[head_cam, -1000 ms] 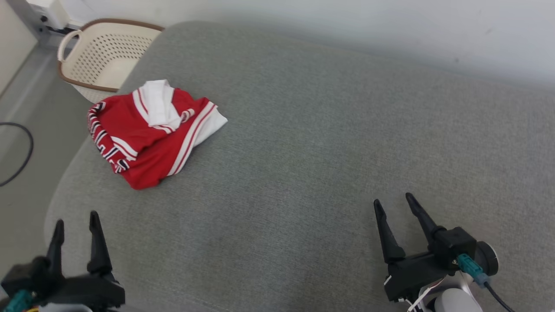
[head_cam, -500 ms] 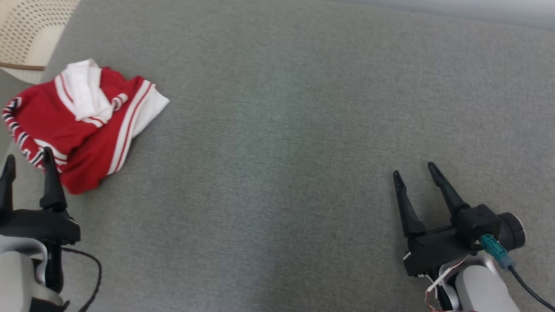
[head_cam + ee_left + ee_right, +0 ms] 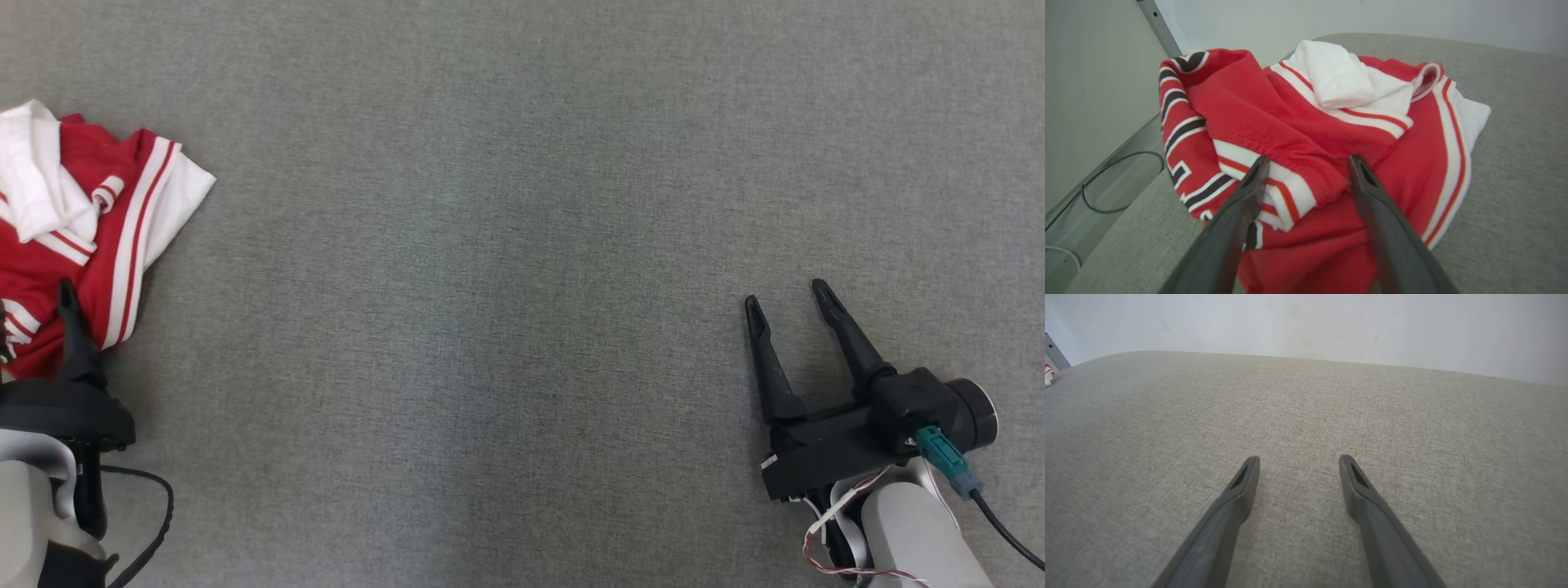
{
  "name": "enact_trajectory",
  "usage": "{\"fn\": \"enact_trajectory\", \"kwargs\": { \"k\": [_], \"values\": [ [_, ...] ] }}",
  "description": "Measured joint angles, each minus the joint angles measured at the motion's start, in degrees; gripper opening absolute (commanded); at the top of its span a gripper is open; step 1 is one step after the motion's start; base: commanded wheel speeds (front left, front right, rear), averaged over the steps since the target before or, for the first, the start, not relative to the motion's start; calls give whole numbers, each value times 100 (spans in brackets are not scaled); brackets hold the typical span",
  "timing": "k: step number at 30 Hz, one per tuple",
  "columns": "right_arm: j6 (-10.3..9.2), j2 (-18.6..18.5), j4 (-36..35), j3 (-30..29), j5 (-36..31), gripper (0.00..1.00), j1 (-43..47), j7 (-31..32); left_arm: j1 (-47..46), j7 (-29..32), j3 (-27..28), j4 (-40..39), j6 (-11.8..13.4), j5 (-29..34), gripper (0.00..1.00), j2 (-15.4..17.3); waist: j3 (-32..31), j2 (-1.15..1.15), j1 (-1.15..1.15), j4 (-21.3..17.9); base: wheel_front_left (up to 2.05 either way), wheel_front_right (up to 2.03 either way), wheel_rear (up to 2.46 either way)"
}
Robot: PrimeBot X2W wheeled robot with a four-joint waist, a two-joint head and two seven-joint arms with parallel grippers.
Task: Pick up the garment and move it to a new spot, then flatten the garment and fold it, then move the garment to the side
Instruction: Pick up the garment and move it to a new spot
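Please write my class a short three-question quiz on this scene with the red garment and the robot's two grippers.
1. True or false: the left gripper is shut on the crumpled red-and-white striped garment.
2. What lies under the right gripper? A) grey fabric cushion B) a wooden board C) the garment
3. Fill in: in the head view, the garment lies at the ____ edge.
Key: 1 false, its jaws stand open; 2 A; 3 left.
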Motion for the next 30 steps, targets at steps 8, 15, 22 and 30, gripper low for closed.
{"fn": "enact_trajectory", "kwargs": {
  "k": [8,15,22,30],
  "values": [
    [0,52,52,-14,35,100,-58,0,-14,0,32,37,35,30,0,-20,9,0,0,-59,0,0,0],
    [-1,89,163,-7,57,100,-35,1,74,1,21,-1194,-1,77,0,-189,-121,0,0,-25,0,0,0],
    [-1,121,316,71,119,100,20,4,270,0,-366,-2363,-315,68,0,-644,-412,0,0,-27,0,0,0],
    [-1,232,425,157,233,100,47,4,270,0,-1452,-2729,-463,-82,0,-956,-720,0,-1,-146,0,0,0]
  ]
}}
